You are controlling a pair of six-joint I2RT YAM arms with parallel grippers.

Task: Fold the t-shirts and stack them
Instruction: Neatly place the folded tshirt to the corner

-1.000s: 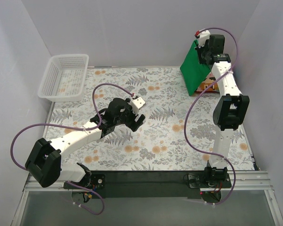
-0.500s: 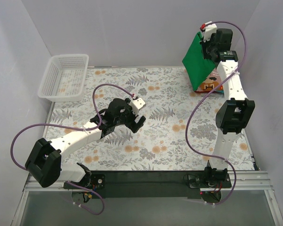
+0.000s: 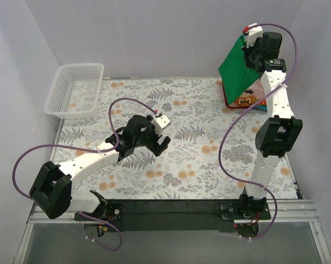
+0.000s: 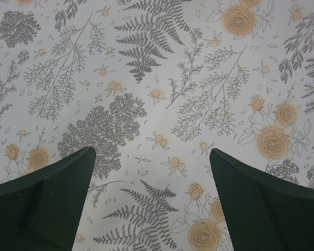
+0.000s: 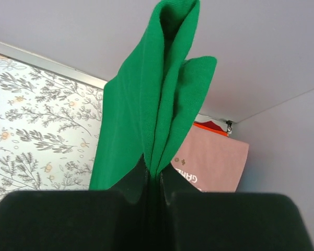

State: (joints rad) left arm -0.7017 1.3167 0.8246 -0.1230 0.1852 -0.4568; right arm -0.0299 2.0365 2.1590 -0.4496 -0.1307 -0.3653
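Green shirt (image 3: 235, 69) hangs pinched tight in the right claw (image 3: 252, 51).
Its wrist view shows doubled folds, pink shirt (image 5: 215, 161) behind; left claw (image 4: 151, 155) spread wide, empty.

Table (image 3: 176, 165): flat top under a pale cloth printed with grey ferns and orange blooms. Far left corner: white mesh basket (image 3: 76, 91). Far right corner: dusty-pink t-shirt (image 3: 247, 100), lying flat, brown and orange graphic facing up.
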